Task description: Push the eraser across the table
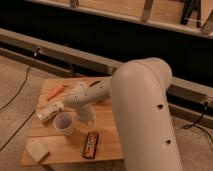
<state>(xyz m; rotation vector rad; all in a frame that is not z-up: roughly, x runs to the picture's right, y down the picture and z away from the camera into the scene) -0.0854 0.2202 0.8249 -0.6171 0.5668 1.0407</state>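
The eraser (90, 144), a flat black block with a red-orange strip, lies near the front edge of the light wooden table (109, 131). My gripper (85, 119) hangs from the white arm just behind the eraser, low over the tabletop and right of the cup. It is shut, with nothing seen in it. A small gap of wood shows between the gripper and the eraser.
A pale cup (64, 123) stands left of the gripper. A white oblong block with dark spots (50, 112) lies further left, a beige block (37, 150) at the front left corner, an orange stick (56, 91) at the back left. The bulky white arm (145, 110) covers the table's right side.
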